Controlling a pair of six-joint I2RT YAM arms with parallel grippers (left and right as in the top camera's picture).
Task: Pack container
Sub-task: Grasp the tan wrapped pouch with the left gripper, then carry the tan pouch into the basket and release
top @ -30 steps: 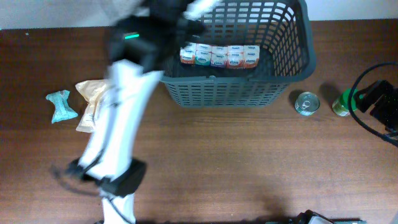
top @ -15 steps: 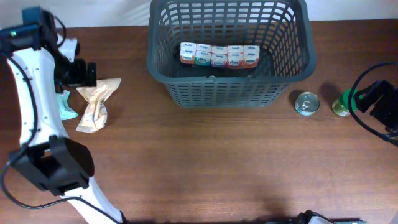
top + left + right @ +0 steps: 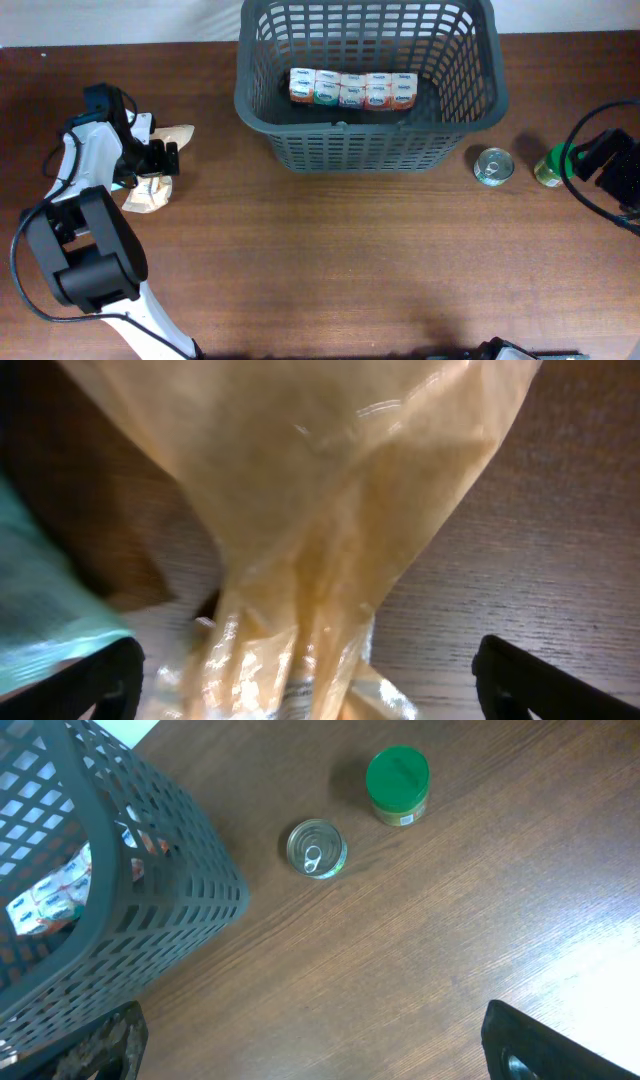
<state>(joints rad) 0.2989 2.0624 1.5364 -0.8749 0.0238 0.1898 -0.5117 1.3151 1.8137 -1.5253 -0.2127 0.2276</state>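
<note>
Barely begun: one row packed, four items left out

The basket [image 3: 370,150] is seen at the far centre of the table [image 3: 330,270], with one row of small packs [image 3: 352,88] laid inside. A can [image 3: 492,166] and a jar [image 3: 548,167] are left just right of it. Well to the left, a tan pouch [image 3: 330,510] is straddled by the left gripper [image 3: 320,680], jaws spread and nothing clamped yet. A teal pouch [image 3: 40,630] lies beside it. The right gripper [image 3: 310,1048] is held wide apart and empty.

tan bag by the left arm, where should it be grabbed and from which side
Probably the narrow gathered waist of the tan bag, from straight above: it lies flat on the table, and the left gripper straddles it, open.
</note>
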